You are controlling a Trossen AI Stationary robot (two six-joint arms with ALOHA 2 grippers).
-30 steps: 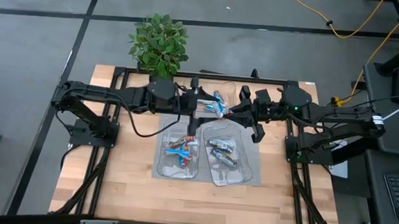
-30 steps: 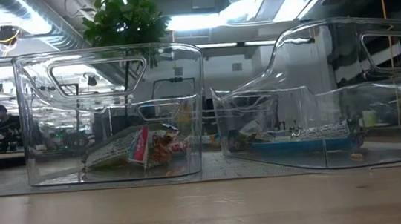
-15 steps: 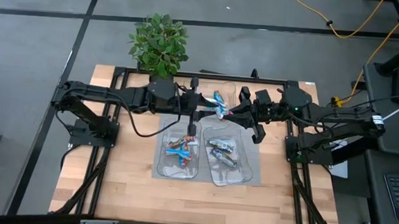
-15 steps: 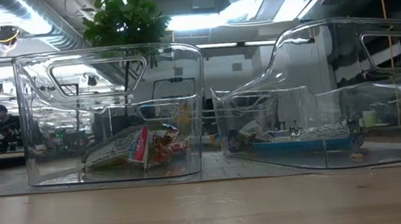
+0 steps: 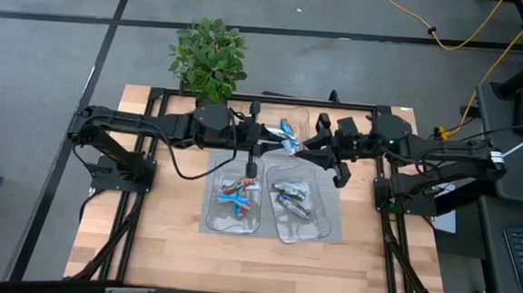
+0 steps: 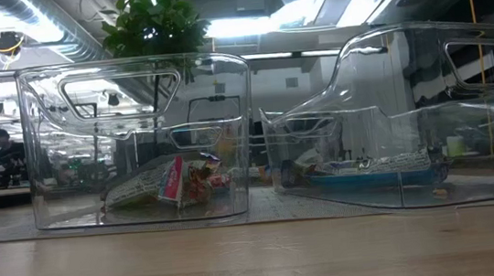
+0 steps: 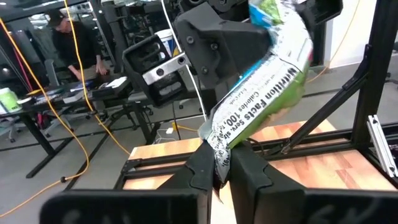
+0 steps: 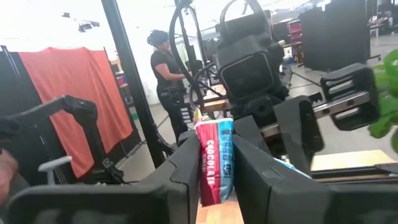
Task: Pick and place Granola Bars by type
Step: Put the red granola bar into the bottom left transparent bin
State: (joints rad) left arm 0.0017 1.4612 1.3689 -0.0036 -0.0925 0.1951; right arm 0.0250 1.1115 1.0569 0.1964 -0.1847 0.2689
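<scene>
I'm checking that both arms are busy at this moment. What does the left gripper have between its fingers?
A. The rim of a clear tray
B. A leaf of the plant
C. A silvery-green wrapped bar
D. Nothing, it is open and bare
C: in the left wrist view the left gripper is shut on the end of a silvery-green granola bar, held up above the table.

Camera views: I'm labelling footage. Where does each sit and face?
High: overhead, straight down on table; left arm and right arm show.
Low: table-top height, level through two clear trays; no arm shows.
Left wrist: past left hand gripping green bar, toward right arm.
Right wrist: past right hand gripping blue bar, toward left arm.
Shared: high and low both show the trays.
</scene>
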